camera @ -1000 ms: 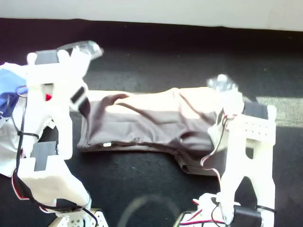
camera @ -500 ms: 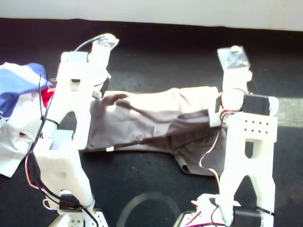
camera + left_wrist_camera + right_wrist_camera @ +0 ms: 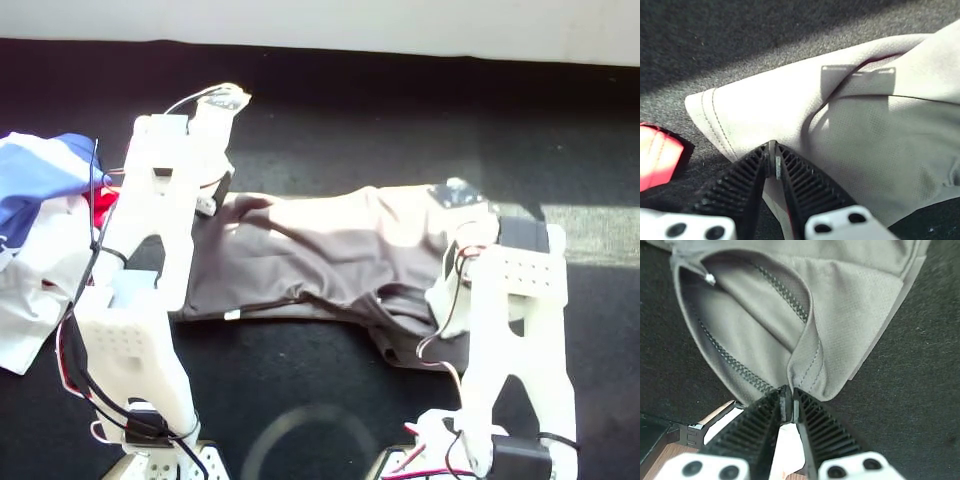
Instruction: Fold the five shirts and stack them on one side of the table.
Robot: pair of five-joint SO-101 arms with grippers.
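Observation:
A grey shirt (image 3: 320, 255) lies spread across the middle of the black table, creased and partly folded over itself. My left gripper (image 3: 772, 161) is shut on the hem near the shirt's far left corner (image 3: 705, 107). In the high view the left arm (image 3: 150, 230) stands over that corner. My right gripper (image 3: 788, 401) is shut on a doubled edge of the grey shirt (image 3: 840, 300) beside an inner seam (image 3: 782, 290). The right arm (image 3: 515, 300) stands over the shirt's right end and hides part of it.
A pile of other shirts (image 3: 40, 210), blue, white and red, lies at the table's left edge. A red piece of cloth (image 3: 655, 155) lies close to my left gripper. Bare black table (image 3: 350, 110) stretches behind the shirt. A sunlit strip (image 3: 600, 235) crosses the right side.
The left arm swung right onto the shirt's left corner, then held still. The right arm reached far, then drew back toward the front with the shirt's right end bunching.

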